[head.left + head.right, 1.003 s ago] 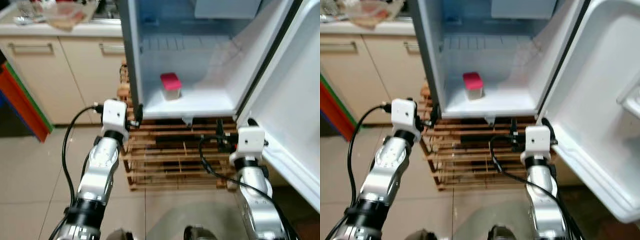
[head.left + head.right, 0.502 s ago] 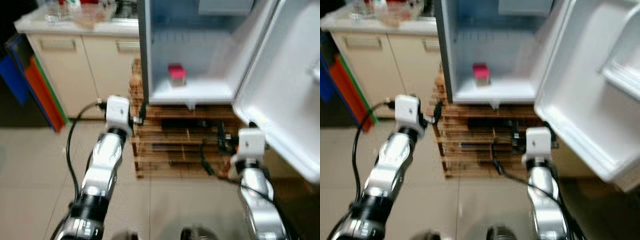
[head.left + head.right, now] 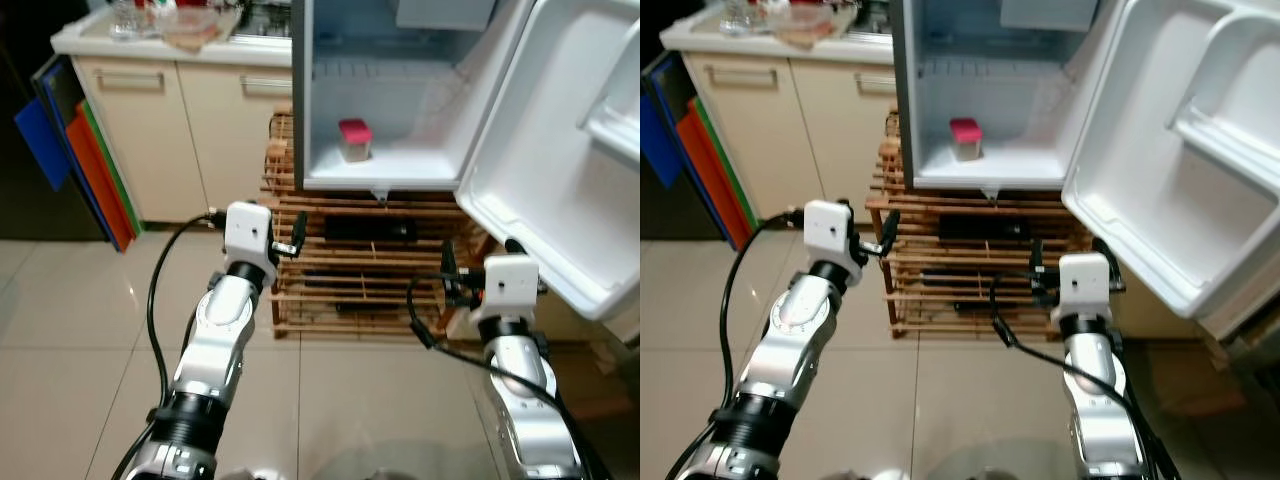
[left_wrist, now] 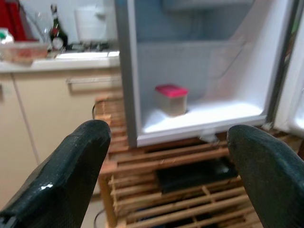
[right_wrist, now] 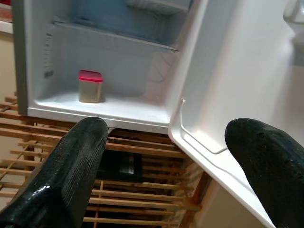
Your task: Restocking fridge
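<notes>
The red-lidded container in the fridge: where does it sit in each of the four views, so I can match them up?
Left eye view: red-lidded container stands upper middle, on the fridge floor.
Right eye view: upper middle, left of centre.
Left wrist view: centre, framed between the open left pincer fingers.
Right wrist view: left of centre, above the open right pincer.
Shared landmark: the wooden rack beneath the fridge.

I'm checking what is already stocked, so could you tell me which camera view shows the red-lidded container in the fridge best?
The left wrist view: the red-lidded container stands largest there, on the fridge floor. The right wrist view shows it smaller; both eye views show it small, from above.
</notes>
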### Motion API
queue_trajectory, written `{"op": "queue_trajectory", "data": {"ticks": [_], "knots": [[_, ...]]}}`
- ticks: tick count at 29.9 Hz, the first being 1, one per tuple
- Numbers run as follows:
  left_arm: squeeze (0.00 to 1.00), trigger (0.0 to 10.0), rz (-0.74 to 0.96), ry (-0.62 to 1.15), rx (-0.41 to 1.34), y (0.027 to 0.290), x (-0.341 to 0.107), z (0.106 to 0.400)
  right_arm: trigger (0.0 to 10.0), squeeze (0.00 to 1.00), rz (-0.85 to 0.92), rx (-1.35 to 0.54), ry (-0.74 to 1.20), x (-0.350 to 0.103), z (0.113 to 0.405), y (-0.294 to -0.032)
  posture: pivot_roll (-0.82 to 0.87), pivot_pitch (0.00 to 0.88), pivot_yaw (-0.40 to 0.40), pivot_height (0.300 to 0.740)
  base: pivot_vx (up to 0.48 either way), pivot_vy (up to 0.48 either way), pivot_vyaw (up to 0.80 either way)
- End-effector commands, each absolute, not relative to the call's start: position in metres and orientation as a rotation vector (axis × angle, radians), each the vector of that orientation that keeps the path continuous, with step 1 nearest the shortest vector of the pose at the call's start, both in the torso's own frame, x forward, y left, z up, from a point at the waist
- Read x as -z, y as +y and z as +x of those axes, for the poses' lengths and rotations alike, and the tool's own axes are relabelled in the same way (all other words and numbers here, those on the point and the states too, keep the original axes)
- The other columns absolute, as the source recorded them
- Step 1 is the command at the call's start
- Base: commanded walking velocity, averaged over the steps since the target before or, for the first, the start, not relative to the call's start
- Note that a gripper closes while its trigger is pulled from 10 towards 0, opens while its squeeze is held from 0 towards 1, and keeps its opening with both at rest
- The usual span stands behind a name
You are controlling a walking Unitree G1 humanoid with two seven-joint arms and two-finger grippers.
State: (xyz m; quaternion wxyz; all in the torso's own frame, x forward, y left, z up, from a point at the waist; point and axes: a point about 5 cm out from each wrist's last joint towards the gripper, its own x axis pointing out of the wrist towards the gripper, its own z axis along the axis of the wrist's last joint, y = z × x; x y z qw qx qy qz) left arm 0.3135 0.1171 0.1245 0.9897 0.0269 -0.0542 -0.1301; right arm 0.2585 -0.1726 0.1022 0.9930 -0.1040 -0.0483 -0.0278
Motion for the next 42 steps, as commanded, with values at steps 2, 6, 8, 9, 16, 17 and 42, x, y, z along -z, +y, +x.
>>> {"op": "queue_trajectory", "data": {"ticks": [2, 6, 8, 9, 16, 17, 42], "knots": [[0.0, 10.0, 0.033, -0.154, 0.299, 0.113, -0.132, 0.312, 10.0, 0.0, -0.198, 0.026, -0.089, -0.102, 0.262, -0.166, -0.15, 0.0, -0.022, 0.727, 0.0, -0.471, 0.0], [0.0, 10.0, 0.002, -0.162, 0.314, 0.108, -0.139, 0.312, 10.0, 0.0, -0.199, 0.021, -0.096, -0.103, 0.264, -0.166, -0.17, 0.0, 0.001, 0.727, 0.0, -0.465, 0.0], [0.0, 10.0, -0.029, -0.158, 0.33, 0.106, -0.142, 0.313, 10.0, 0.0, -0.199, 0.026, -0.093, -0.101, 0.261, -0.168, -0.18, 0.0, 0.013, 0.727, 0.0, -0.472, 0.0], [0.0, 10.0, -0.029, -0.165, 0.341, 0.105, -0.143, 0.313, 10.0, 0.0, -0.198, 0.028, -0.093, -0.101, 0.261, -0.169, -0.18, 0.0, 0.013, 0.727, 0.0, -0.472, 0.0], [0.0, 10.0, -0.023, -0.191, 0.388, 0.1, -0.15, 0.315, 10.0, 0.0, -0.197, 0.031, -0.068, -0.092, 0.256, -0.167, -0.19, 0.0, 0.037, 0.727, 0.0, -0.472, 0.0], [0.0, 10.0, -0.025, -0.193, 0.387, 0.1, -0.15, 0.316, 10.0, 0.0, -0.196, 0.029, -0.066, -0.091, 0.256, -0.167, -0.19, 0.0, 0.04, 0.727, 0.0, -0.465, 0.0], [0.0, 10.0, 0.083, 0.334, 0.47, 0.077, -0.072, 0.331, 10.0, 0.0, -0.461, 0.253, 0.582, 0.028, 0.197, -0.266, -0.2, 0.0, 0.028, 0.727, 0.0, 0.0, 0.0]]}}
